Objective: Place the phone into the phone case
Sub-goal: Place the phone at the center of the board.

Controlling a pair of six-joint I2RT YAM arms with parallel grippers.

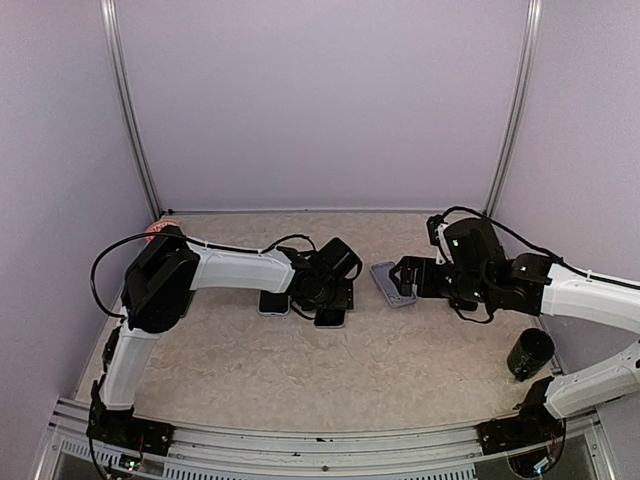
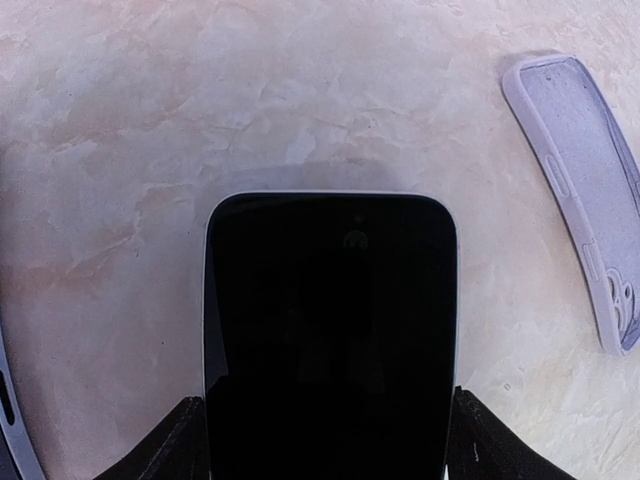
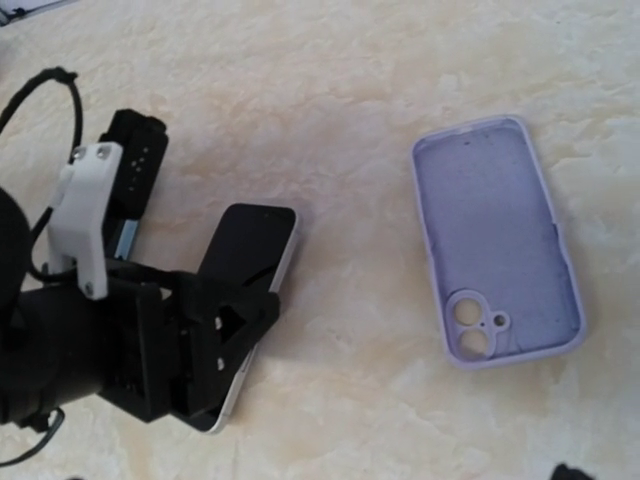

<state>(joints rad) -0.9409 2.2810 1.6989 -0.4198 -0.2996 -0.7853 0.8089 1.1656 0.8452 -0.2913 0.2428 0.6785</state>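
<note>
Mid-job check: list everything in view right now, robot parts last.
phone: 1, black screen with pale edge, on the table between the left jaws
phone case: 1, lavender, open side up, right of the phone, apart from it
flat dark object: 1, light rim, left of the phone; identity unclear
table: 1, beige marbled, under everything
left gripper: 1, black, jaws against the phone's long edges
right gripper: 1, black, jaws open, beside the phone case, empty
</note>
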